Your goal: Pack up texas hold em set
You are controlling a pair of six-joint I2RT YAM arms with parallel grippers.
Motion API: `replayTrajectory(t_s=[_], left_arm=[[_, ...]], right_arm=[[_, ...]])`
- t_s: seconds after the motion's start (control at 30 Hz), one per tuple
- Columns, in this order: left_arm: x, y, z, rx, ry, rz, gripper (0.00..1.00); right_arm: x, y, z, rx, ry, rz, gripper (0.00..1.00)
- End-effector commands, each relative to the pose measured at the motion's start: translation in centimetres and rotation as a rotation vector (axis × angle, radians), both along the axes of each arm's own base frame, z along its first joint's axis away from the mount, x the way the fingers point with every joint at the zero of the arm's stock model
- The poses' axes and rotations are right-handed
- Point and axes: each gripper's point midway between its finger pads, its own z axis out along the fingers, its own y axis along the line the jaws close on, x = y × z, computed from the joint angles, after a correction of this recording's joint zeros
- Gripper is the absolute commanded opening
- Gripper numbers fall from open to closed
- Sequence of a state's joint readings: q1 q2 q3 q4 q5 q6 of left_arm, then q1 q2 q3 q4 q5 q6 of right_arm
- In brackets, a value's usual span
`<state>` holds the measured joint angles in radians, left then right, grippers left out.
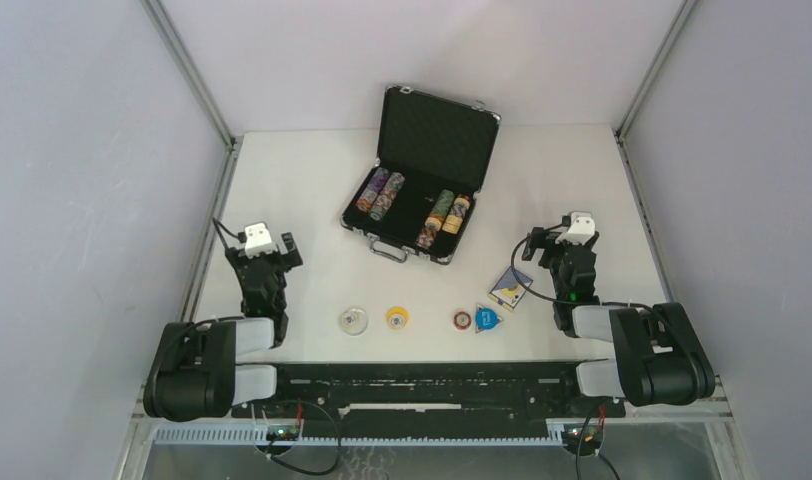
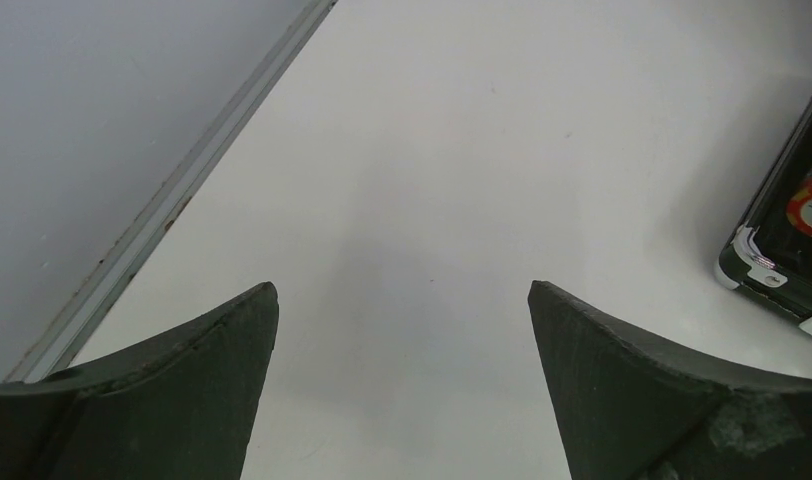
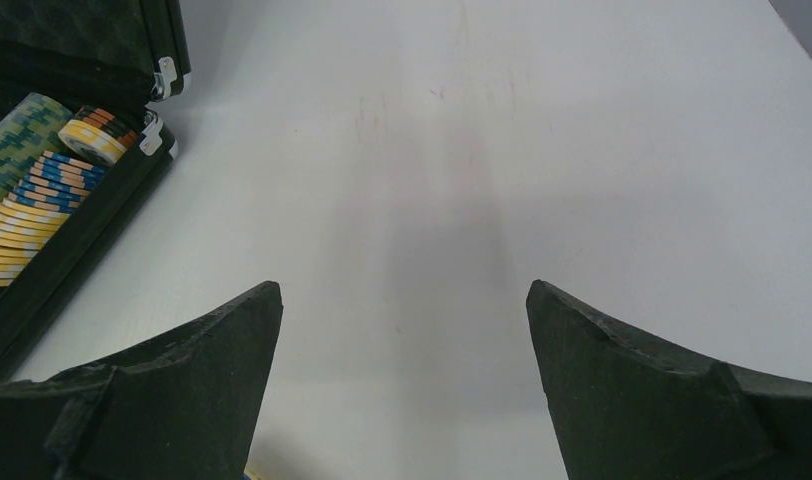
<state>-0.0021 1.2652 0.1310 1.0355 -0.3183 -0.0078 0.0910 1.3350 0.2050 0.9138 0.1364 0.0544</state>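
Observation:
The texas hold em set's black briefcase [image 1: 437,135] stands open at the middle back, lid upright. One pair of multicoloured chip rolls [image 1: 379,193] lies in its left side and another pair [image 1: 442,218] in its right. A card deck [image 1: 509,288] lies on the table near my right gripper [image 1: 567,245]. A clear token [image 1: 354,320], yellow token [image 1: 397,318], red token [image 1: 463,319] and blue token [image 1: 488,318] sit in a row near the front. My left gripper [image 1: 264,252] hovers at the left. Both grippers [image 2: 402,290] [image 3: 404,290] are open and hold nothing.
The case's silver-cornered rim [image 2: 757,260] shows at the right edge of the left wrist view. In the right wrist view its rim [image 3: 72,265] and chips [image 3: 32,220] sit at the left. Grey walls with metal rails [image 1: 207,100] enclose the white table.

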Motion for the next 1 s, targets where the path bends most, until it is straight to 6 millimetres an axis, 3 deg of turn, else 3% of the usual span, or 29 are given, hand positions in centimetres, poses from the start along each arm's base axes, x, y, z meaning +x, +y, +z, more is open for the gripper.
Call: replayTrajectory(t_s=[0.0,0.07,0.13,0.2,0.23,0.27,0.33,0.43,0.5,0.57,0.63,0.7,0.87,0.97], left_arm=[[1.6,-0.6,3.4,0.015,-0.098,-0.054,1.0],[1.3,-0.9,4.0,0.044,-0.073,-0.055,1.0],[0.5,-0.3,6.3,0.025,-0.06,0.038,1.0],[0.1,-0.3,9.2,-0.131,-0.111,0.127,1.0],[-0.4,-0.4,9.7,-0.266,-0.112,0.188,1.0],[-0.4,-1.3,10.8,-0.34,-0.078,0.167,1.0],[-0.7,-4.0,12.8,-0.302,-0.037,0.095,1.0],[-2.7,-6.7,15.7,-0.161,-0.054,0.094,1.0],[-3.5,-9.6,17.1,-0.14,-0.062,-0.012,1.0],[-3.8,-10.2,15.9,-0.252,-0.047,-0.007,1.0],[-4.2,-9.6,12.6,-0.424,-0.031,0.092,1.0],[-3.8,-11.2,10.4,-0.452,0.054,0.005,1.0],[-4.2,-11.5,8.6,-0.461,0.122,0.003,1.0],[-4.5,-12.4,8.0,-0.49,0.148,-0.042,1.0]], right_arm=[[1.2,0.1,1.9,0.016,-0.053,0.007,1.0],[1.4,0.5,3.4,-0.005,-0.015,0.0,1.0],[1.1,0.6,6.1,0.096,0.069,-0.049,1.0],[0.4,2.4,8.3,0.168,0.081,0.051,1.0],[0.0,3.7,9.6,0.209,0.055,0.109,1.0],[-0.3,4.4,10.7,0.294,0.031,0.106,1.0],[-1.0,6.4,12.9,0.312,-0.016,0.161,1.0],[-2.0,8.6,14.5,0.086,-0.007,0.111,1.0],[-3.1,10.5,14.6,0.056,0.053,0.121,1.0],[-3.7,12.1,13.7,0.148,0.133,0.173,1.0],[-4.3,13.8,12.6,0.268,0.211,0.262,1.0],[-4.9,14.9,12.2,0.301,0.244,0.301,1.0],[-6.8,15.9,14.3,0.053,0.121,0.184,0.99],[-7.2,17.1,13.2,0.013,0.135,0.19,0.98]])
